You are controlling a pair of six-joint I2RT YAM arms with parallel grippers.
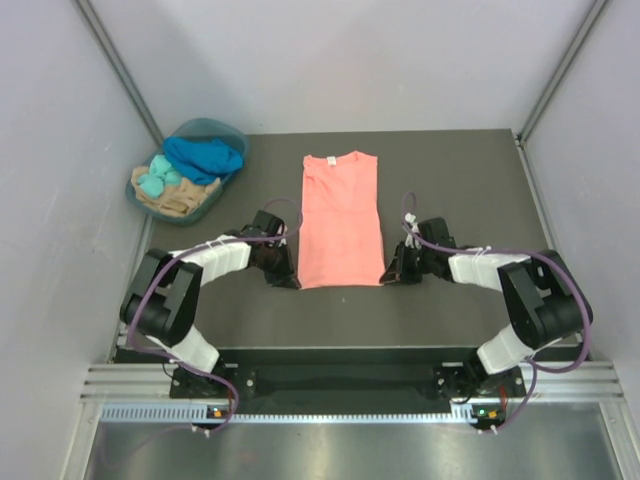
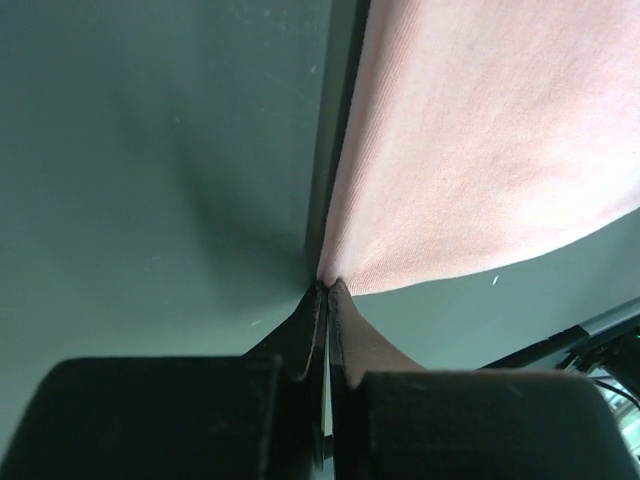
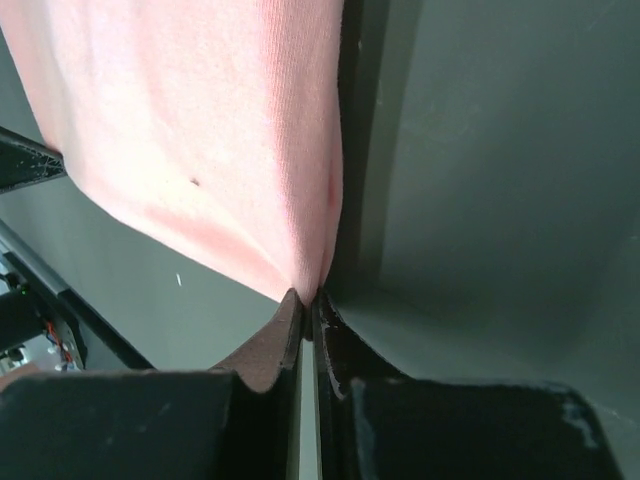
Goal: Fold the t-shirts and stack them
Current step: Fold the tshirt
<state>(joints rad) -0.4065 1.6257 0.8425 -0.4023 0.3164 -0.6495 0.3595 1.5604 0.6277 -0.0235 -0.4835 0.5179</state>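
Your left pincer (image 2: 326, 288) and right pincer (image 3: 304, 297) are pinching the near corners of the shirt (image 1: 342, 215). It's looking light and limp, lying flat between grips.

The salmon-pink t-shirt (image 1: 340, 222) lies flat and smooth in the centre of the frame on the dark desk (image 1: 450, 180). It forms a narrow upright rectangle with the neckline toward the top of the frame and the hem toward the bottom. Its lower left corner is pinched in the left claw (image 1: 287, 277) and its lower right corner in the right claw (image 1: 390, 274), each corner drawn into a small peak. At the upper left, the royal blue t-shirt (image 1: 205, 155), turquoise t-shirt (image 1: 155, 180) and tan t-shirt (image 1: 175, 200) sit crumpled together in the teal basket (image 1: 222, 126).
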